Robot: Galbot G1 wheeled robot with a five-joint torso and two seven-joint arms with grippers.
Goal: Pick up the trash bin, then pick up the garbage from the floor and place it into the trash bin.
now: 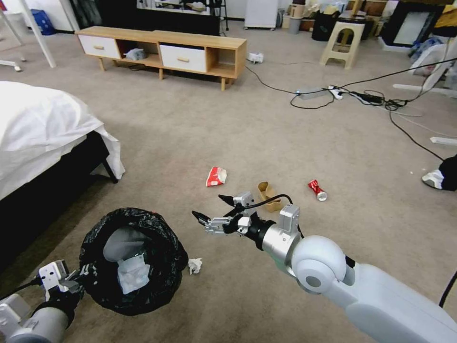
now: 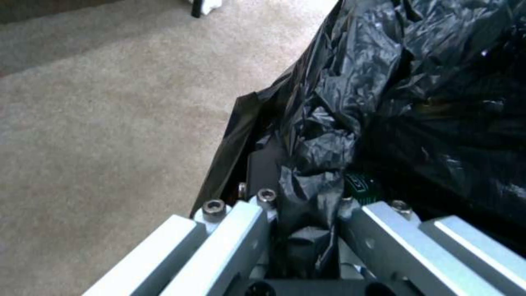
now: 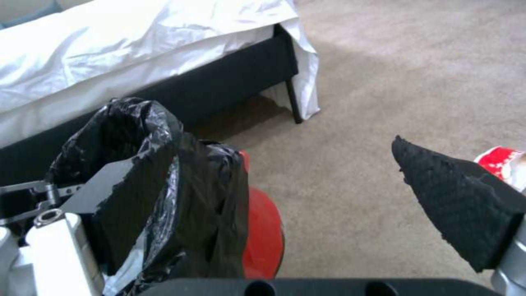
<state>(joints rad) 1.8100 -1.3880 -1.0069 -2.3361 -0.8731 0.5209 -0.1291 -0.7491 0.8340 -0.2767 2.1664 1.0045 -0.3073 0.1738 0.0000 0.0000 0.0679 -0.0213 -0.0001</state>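
While the robot faces the littered carpet, notes run from biggest item down.

Bed (image 1: 43, 128): white sheet, on the robot's left, well apart from the litter.

Trash bin (image 1: 133, 259): black-lined, held low beside the left arm; white tissues already lie inside.

Left gripper (image 2: 307, 213): clamped on the bag-covered rim of the bin.

Right gripper (image 1: 213, 208): fingers spread, nothing between them, hanging above the carpet between bin and litter.

Snack wrapper (image 1: 216, 176): on the floor just beyond the right gripper.

Brown paper box (image 1: 268, 195): partly behind the right wrist.

Red can (image 1: 317, 190): crushed, farther right.

Tissue (image 1: 194, 265): on the carpet just beside the bin.

Risk: the hold looks to be partly on slack plastic, so the bin could slip or tilt; the thin wrapper may slide from the fingertips once gripped.
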